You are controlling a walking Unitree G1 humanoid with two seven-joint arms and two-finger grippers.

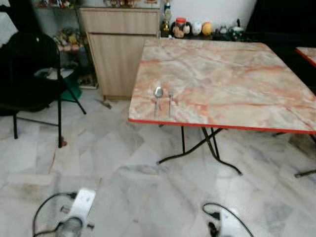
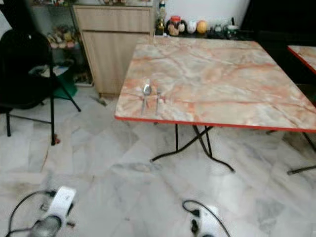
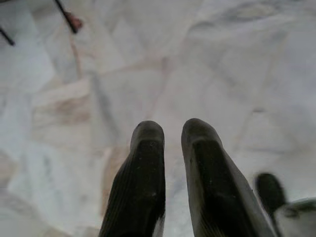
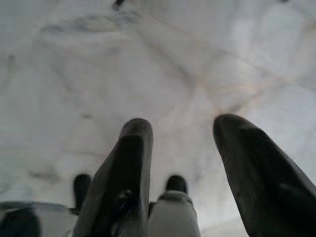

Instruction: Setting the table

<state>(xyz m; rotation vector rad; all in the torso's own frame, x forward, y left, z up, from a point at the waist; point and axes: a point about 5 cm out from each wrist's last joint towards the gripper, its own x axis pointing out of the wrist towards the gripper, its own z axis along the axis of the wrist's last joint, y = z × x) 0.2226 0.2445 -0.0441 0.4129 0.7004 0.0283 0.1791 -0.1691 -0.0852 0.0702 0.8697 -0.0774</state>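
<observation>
A square table (image 1: pixel 237 79) with a pink marble-pattern top and a red edge stands ahead of me. A metal spoon (image 1: pixel 158 94) and a fork (image 1: pixel 170 102) lie side by side near its front left corner. Both arms hang low over the pale marble floor, the left arm (image 1: pixel 79 207) and the right arm (image 1: pixel 222 224) at the bottom of the eye views. My left gripper (image 3: pixel 171 131) points at the floor with its fingers close together and nothing between them. My right gripper (image 4: pixel 182 128) has its fingers spread apart over bare floor, holding nothing.
A black folding chair (image 1: pixel 29 74) stands at the left, and a wooden cabinet (image 1: pixel 121 49) behind the table's left corner. Jars and bottles (image 1: pixel 190 28) line a shelf at the back. A second table's corner (image 1: pixel 307 53) shows at the right. Black folding legs (image 1: pixel 207 148) spread under the table.
</observation>
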